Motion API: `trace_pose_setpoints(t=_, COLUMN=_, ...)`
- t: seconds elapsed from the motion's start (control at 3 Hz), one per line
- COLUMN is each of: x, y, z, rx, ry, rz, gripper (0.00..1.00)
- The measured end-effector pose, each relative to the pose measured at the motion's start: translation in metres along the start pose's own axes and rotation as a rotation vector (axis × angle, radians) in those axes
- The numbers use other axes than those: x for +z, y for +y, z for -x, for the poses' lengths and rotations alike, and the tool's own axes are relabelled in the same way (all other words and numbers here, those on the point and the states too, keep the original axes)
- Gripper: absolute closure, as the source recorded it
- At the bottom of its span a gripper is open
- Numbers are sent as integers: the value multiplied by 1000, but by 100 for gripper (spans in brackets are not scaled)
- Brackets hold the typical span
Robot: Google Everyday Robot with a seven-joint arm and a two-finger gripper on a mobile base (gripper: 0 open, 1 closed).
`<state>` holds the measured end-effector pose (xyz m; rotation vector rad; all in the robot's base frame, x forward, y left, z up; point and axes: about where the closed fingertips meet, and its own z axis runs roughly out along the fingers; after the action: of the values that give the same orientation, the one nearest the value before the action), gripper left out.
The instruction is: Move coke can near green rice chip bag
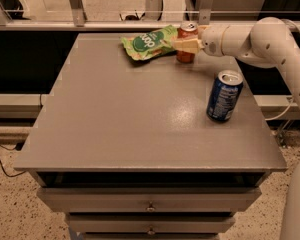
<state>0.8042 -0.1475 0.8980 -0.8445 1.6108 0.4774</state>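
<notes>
The coke can (pixel 187 34), red-orange with a silver top, is upright at the far edge of the grey table (pixel 140 119), right beside the green rice chip bag (pixel 147 43). The bag lies flat and crinkled, with its right end touching or nearly touching the can. My gripper (pixel 182 45) reaches in from the right on a white arm, and its cream fingers (pixel 189 45) are open around the can's middle. The can's base is at or just above the tabletop.
A dark blue can (pixel 224 96) stands upright near the table's right edge, below my forearm. Drawers (pixel 150 204) sit under the tabletop. A railing with posts (pixel 75 4) runs behind the table's far edge.
</notes>
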Motion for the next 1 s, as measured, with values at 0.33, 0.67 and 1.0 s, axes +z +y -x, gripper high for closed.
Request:
trace_pose_setpoints(t=0.33, x=-3, y=1, z=-1, rx=8, ry=-1, rz=-4, gripper=0)
trace_pose_setpoints(t=0.67, x=-13, y=2, z=4, rx=1, ry=1, rz=-8, gripper=0)
trace_pose_setpoints(t=1.0, x=-30, y=3, z=15, rx=-15, ry=1, rz=-14, gripper=0)
